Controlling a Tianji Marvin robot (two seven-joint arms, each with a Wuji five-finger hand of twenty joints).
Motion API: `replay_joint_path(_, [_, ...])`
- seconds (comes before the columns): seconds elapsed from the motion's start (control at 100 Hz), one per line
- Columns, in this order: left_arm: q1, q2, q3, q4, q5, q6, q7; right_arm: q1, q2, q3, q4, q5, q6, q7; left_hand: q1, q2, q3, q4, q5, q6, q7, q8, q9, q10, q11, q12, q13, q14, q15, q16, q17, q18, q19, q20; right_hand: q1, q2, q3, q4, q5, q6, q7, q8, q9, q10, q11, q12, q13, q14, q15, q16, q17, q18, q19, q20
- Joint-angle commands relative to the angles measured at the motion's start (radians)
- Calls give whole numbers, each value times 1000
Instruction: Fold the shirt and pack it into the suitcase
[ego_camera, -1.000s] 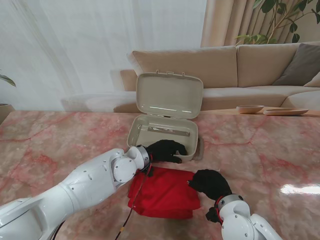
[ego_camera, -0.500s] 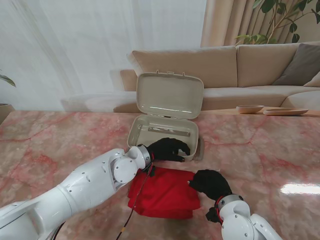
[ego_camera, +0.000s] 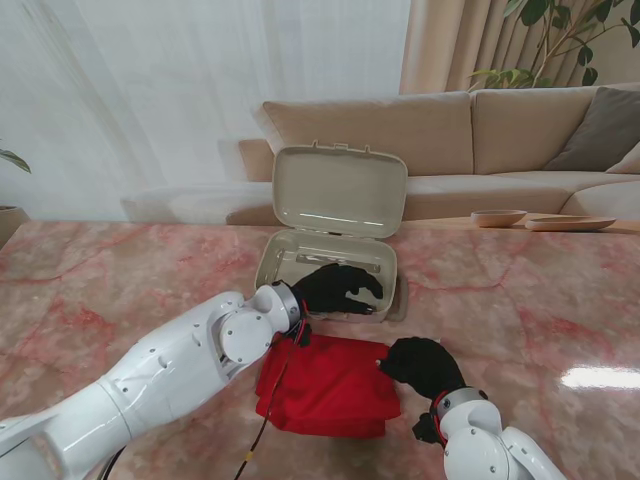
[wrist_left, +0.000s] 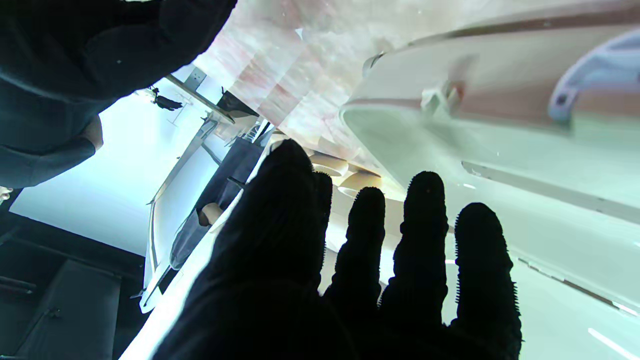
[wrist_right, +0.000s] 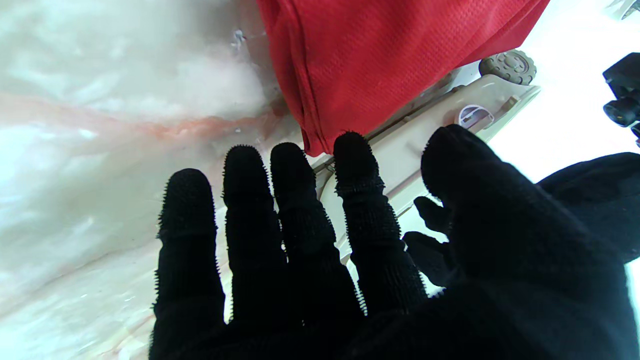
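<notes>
- Shirt (ego_camera: 328, 387): red, folded into a rough rectangle, flat on the table (ego_camera: 120, 280), just on the near side of the suitcase (ego_camera: 330, 262) and not inside it. Same cloth in the right wrist view (wrist_right: 380, 60), a folded corner close to the fingertips.
- Suitcase: beige, lid upright at the far side, shallow tray open and facing up; a wheel (wrist_right: 507, 66) showing in the right wrist view.
- Left hand (ego_camera: 337, 288): black-gloved, over the tray's near rim, fingers spread and slightly curled, holding nothing. Fingers (wrist_left: 425, 235) apart in the left wrist view, with the tray's pale inside beyond them.
- Right hand (ego_camera: 422, 366): black-gloved, at the shirt's right far corner. Fingers (wrist_right: 295, 200) extended side by side in the wrist view, thumb apart, no cloth pinched between them; released, though contact with the shirt from above not clear.
- Table: pink marble, glossy.
- Beyond the table: beige sofa (ego_camera: 480, 130), pale curtain (ego_camera: 200, 90), plant leaves (ego_camera: 560, 30) at the far right.
</notes>
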Motion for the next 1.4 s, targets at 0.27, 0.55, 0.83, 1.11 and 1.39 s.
replay_joint_path(0.27, [222,129,-245,-331,94,118,-150,16,-7,-32,-7,-27,-33,-33,-4,81,-106,26,-23,-8,-59,25,-38,31,-36,-17,-40,44,-35,-12,-35,23,-42,-33,-25,-26,15,-17,-3,-5,-14,-1,-23,-9,-8,4,-4,-16,11,-6,6,-6,7,20])
replay_joint_path(0.55, [458,179,-462,-529,202,140,-233,62,-8,-91,23,-92,-43,-80,-120,136,-121,40,-33,113,-219,-30,-45,64,-76,-17,-61,81,-54,-10,-49,35,-63,-28,-44,-95,95,0,-66,24,-155,89,-122,-4,-4,-17,-54,-29,4,-19,-11,-26,-6,4])
replay_joint_path(0.83, [567,202,-538,-607,237,126,-306,94,-3,-140,39,-132,-42,-80,-265,98,-123,38,-30,196,-365,-63,-83,88,-133,-31,-102,85,-120,-52,-77,26,-148,-59,-53,-213,173,-35,-120,50,-214,97,-188,6,-11,-32,-106,-33,-12,-34,-32,-51,-41,-13])
replay_joint_path(1.11, [590,204,-514,-603,276,131,-291,101,4,-164,44,-157,-38,-61,-276,87,-119,38,-27,199,-404,-60,-99,85,-141,-34,-121,78,-137,-65,-92,15,-179,-82,-96,-243,181,-50,-134,62,-238,88,-214,13,-35,-45,-138,-30,-31,-45,-52,-53,-73,-29])
replay_joint_path(1.39, [591,206,-474,-571,313,112,-268,102,10,-176,49,-168,-35,-37,-268,89,-117,38,-14,193,-407,-52,-91,81,-135,-32,-116,78,-143,-69,-94,20,-177,-83,-125,-250,173,-61,-137,67,-253,81,-221,11,-51,-55,-153,-32,-46,-56,-61,-51,-91,-35])
